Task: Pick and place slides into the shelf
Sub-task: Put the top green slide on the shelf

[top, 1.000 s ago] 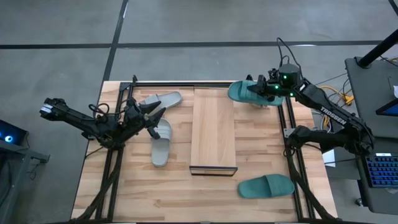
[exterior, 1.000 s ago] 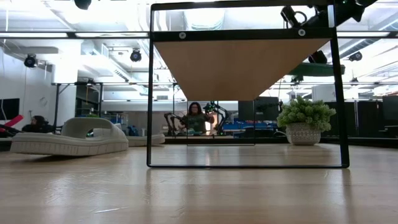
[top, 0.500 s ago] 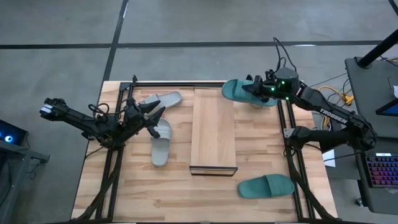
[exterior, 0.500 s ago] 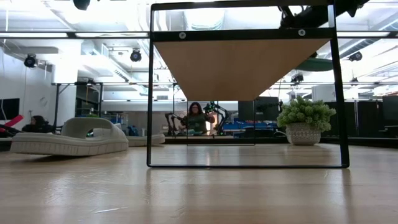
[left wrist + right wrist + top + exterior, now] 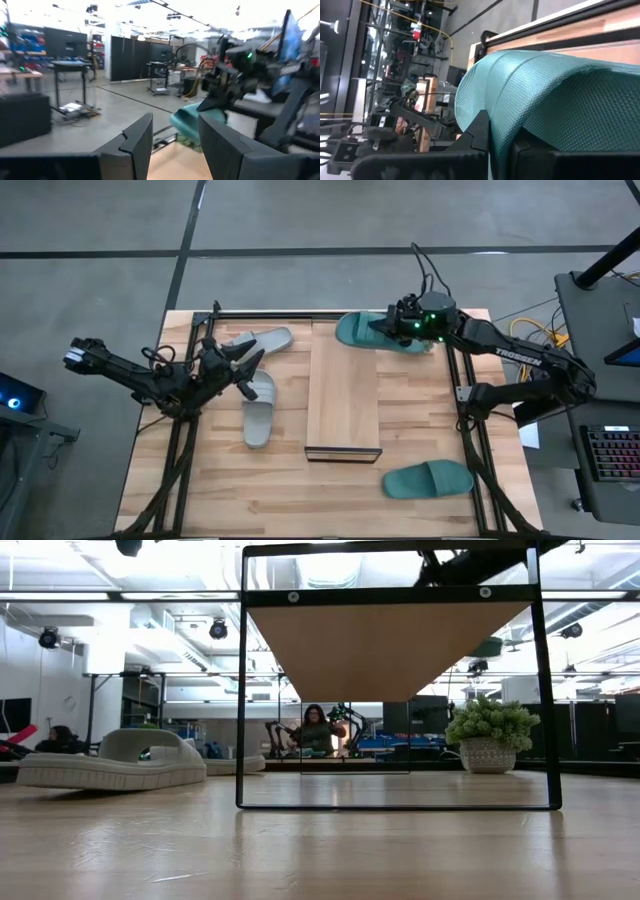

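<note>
My right gripper (image 5: pixel 396 328) is shut on a dark teal slide (image 5: pixel 368 332), carried in the air by the far right corner of the shelf (image 5: pixel 343 385). From table height the slide (image 5: pixel 488 646) shows high beside the shelf's plank (image 5: pixel 385 645). A second teal slide (image 5: pixel 428 478) lies sole-down near the right front. Two light grey slides (image 5: pixel 258 340) (image 5: pixel 259 408) lie left of the shelf. My left gripper (image 5: pixel 250 367) hangs open above the nearer grey one, its fingers (image 5: pixel 142 132) with nothing between them. My right gripper pinches the teal slide's wide strap (image 5: pixel 506 131) between its two fingers (image 5: pixel 479 134). The fingers come from the table's right, slanting slightly down. The slide is lifted clear and lies about level, lengthways along the table's far edge.
Dark metal rails (image 5: pixel 463 395) run along both sides of the wooden tabletop (image 5: pixel 300 500). The shelf's dark frame (image 5: pixel 390 597) stands tall in the middle. A potted plant stands at the far right of the table, and beyond the table are a seated person (image 5: pixel 315 730) and lab furniture.
My right gripper has carried the teal slide along the far edge toward the table's left, from just inside the right rail to the shelf's far right corner. The slide has stayed lifted and about level.
</note>
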